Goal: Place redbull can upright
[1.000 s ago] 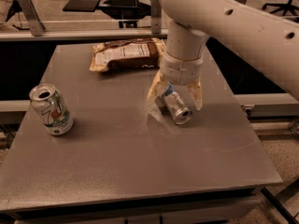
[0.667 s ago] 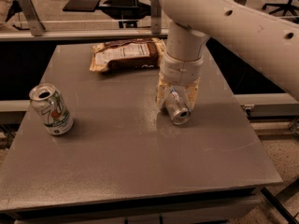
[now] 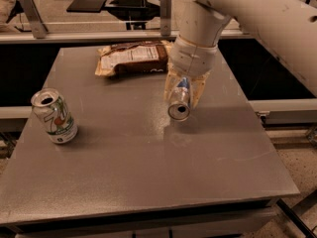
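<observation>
Between the fingers of the gripper [image 3: 182,101], over the middle-right part of the bench [image 3: 148,177]: one redbull can [image 3: 179,108], slim, blue and silver. The can is tilted, neither upright nor lying flat. Its round silver end faces the camera and points down toward the bench top, and its upper body runs up into the gripper. Whether the lower end touches the surface cannot be told; a faint shadow lies on the bench just below it.

Gripper: two pale, translucent fingers [image 3: 170,89], one on each side of the can, clamped on its body. It hangs from a thick white wrist [image 3: 195,53], with the white arm [image 3: 262,19] rising to the upper right of the view.

Behind the gripper, near the far edge of the bench: one snack bag [image 3: 132,59], brown and cream with printed panels, lying flat. Its right end is just beside the wrist.

Well apart from the gripper, toward the left edge of the bench: one 7UP can [image 3: 54,116], white and green with a red spot. It is wider than the held can and stands upright with its open top showing.

Bench: flat grey top, speckled, carrying the bag and the 7UP can.
</observation>
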### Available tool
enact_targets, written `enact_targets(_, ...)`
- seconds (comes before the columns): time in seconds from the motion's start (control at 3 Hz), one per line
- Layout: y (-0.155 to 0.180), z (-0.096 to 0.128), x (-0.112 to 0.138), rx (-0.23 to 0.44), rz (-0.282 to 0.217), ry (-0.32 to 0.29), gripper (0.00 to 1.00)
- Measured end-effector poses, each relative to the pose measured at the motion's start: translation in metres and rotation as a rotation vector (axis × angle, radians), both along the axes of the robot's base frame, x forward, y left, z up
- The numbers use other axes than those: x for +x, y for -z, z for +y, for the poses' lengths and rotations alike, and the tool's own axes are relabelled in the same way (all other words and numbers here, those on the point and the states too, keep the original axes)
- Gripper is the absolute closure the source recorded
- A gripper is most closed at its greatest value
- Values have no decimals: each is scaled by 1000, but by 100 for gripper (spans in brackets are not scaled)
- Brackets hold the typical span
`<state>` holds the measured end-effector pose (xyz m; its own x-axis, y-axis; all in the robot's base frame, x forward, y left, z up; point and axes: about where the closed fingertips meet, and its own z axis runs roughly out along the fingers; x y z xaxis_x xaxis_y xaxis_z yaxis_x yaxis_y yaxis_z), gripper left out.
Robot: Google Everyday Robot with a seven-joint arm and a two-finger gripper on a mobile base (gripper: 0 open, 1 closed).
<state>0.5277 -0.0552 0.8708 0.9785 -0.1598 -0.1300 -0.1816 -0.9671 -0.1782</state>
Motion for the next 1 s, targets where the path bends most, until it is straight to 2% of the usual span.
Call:
enact_targets(0.33, -29, 23, 5, 135, 58, 111, 100)
enact_targets(0.67, -55, 38, -5, 259, 179, 264, 100)
enact_targets(1.0, -70, 43, -18, 340, 340, 432, 100)
